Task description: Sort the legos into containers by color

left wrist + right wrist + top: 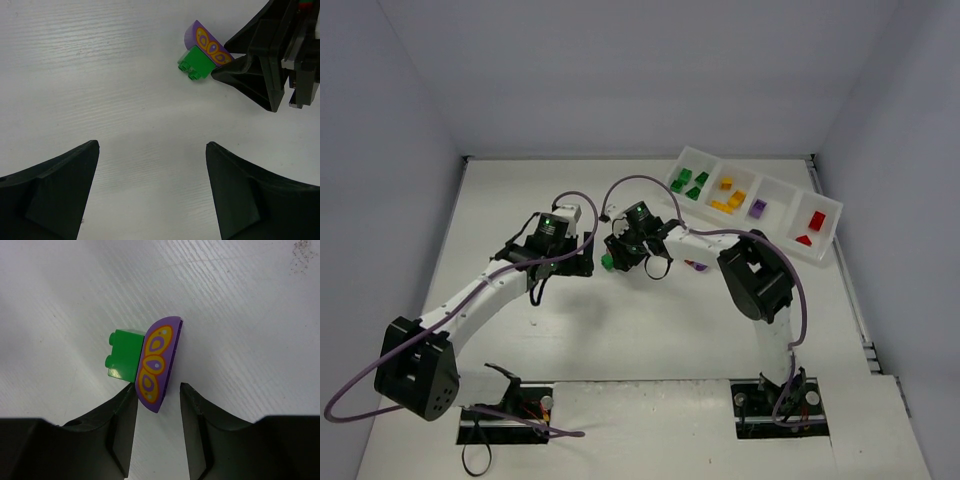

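Purple with an orange-yellow butterfly pattern, the rounded piece (pixel 159 352) lies on the white desk (pixel 650 330), and a green brick (pixel 124 359) touches its flat side. The right end effector (pixel 157 386) sits low over the pair, its fingers narrowly apart on either side of the near end of the rounded piece. One finger looks to meet the piece's edge where it joins the green brick. A strip of desk shows between the piece and the other finger, so we read the fingers as not clamped.

From the left wrist we find the same pair up and to the right, with the right end effector's dark fingers reaching in beside them. The left end effector (pixel 151 145) hovers with its fingers spread wide and only bare desk between them.

From above, both arms bend toward the middle of the desk, and only the green brick peeks out by the right end effector. The long translucent tray (pixel 772 180) lies at the far right, set at a slant. Its four compartments hold, from left to right, green bricks (pixel 687 182), orange-yellow bricks (pixel 728 197), one purple brick (pixel 758 207) and red bricks (pixel 810 225). Another small purple bit (pixel 695 266) lies on the desk just beside the right arm, on the near side of the tray.
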